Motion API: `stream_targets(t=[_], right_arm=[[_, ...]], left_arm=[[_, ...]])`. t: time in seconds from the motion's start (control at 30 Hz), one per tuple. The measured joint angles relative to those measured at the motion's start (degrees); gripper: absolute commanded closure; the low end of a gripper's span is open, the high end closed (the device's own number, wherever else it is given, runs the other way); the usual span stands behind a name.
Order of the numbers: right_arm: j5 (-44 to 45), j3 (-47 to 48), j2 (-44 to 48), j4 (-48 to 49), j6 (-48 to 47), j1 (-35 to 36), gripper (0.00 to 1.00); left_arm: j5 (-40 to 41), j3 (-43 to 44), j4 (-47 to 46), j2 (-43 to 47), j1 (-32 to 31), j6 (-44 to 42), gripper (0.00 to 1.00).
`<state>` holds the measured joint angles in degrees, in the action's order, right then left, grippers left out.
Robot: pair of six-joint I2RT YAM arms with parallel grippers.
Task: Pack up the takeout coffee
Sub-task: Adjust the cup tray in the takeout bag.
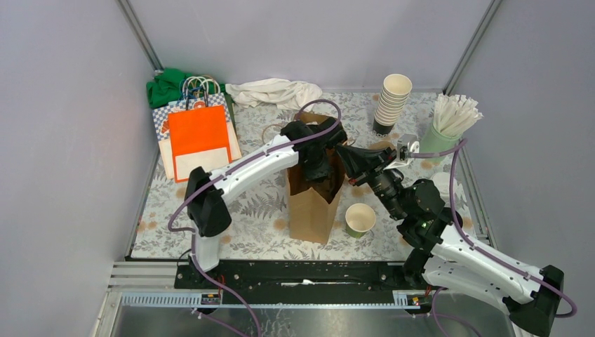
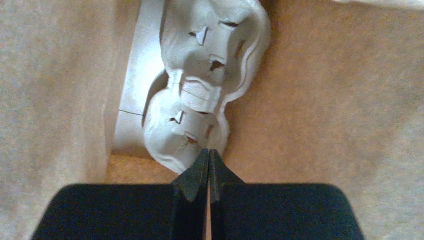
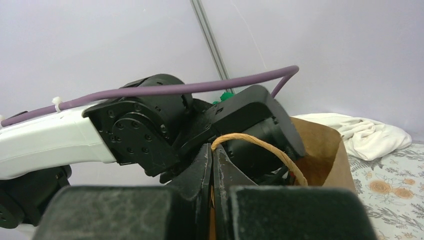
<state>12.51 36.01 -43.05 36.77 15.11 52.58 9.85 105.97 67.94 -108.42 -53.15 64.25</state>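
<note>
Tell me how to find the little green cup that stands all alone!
Find the brown paper bag standing mid-table on the flowery cloth. Right beside it, on its right, stands the small green cup. It is alone, open and pale inside, unlike the tall stack of cream cups and the pale green cup full of white sticks at the back.

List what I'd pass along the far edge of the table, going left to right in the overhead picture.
Green cloth → white cloth → stack of cream paper cups → pale green cup of white sticks.
</note>
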Motion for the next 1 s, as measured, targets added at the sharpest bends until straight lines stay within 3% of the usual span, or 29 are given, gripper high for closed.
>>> stream_targets(t=[0.17, 0.47, 0.67, 1.0], right_arm=[[-0.09, 0.0, -0.57, 0.04, 0.35, 0.0, 1.0], [-0.04, -0.22, -0.33, -0.02, 0.74, 0.0, 1.0], [-0.26, -0.22, -0.17, 0.04, 0.96, 0.0, 1.0], [-4.2, 5.88, -11.8, 2.12, 6.05, 0.15, 1.0]], left_arm=[[0.72, 4.28, 1.25, -2.86, -1.07, 3.96, 1.0], [0.44, -1.84, -2.29, -2.32, -1.38, 5.22, 1.0], [-0.81, -8.13, -3.98, -0.2, 2.38, -1.99, 1.0], [-0.7, -4.11, -0.44, -0.37, 7.39, -19.32, 1.0]])
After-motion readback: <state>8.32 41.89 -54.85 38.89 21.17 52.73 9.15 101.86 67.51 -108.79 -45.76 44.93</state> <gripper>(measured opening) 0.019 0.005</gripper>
